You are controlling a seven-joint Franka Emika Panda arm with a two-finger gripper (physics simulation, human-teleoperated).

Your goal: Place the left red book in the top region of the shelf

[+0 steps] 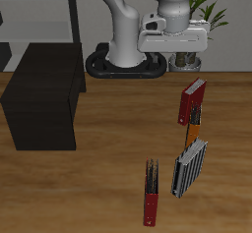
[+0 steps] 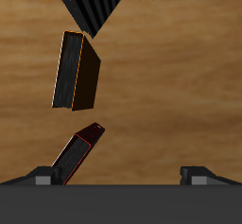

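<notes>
**Exterior view.** Gripper [image 1: 180, 58] hangs above the table near the robot base, nothing under it. The left red book [image 1: 192, 101] stands on edge at approx. 6 o'clock from the gripper, close below it. An orange book [image 1: 190, 134] lies directly beyond at 6 o'clock, touching or nearly so. Further toward the table's front edge are a grey striped book [image 1: 189, 168] and a darker red book [image 1: 151, 193]. The shelf [image 1: 44, 97] sits at approx. 9 o'clock from the left red book, well apart. Its top looks bare.

**Wrist view.** Both fingertips [image 2: 43, 178] show, spread wide with bare table between them, so the jaws are fully open and hold nothing. The left red book [image 2: 77, 157] lies nearest one fingertip, off the gripper's centreline. The orange book [image 2: 76, 70] is just past it.

**Risks (judgement).**
- Gripper isn't centred on the book. A straight descent could land a finger on its edge and tip it.
- The orange book is v. close, so a finger may snag it or the grasp may take both.
- The book is slim. A shallow pinch could let it pivot during the long carry to the shelf.
- A low carry could strike the shelf wall.
</notes>
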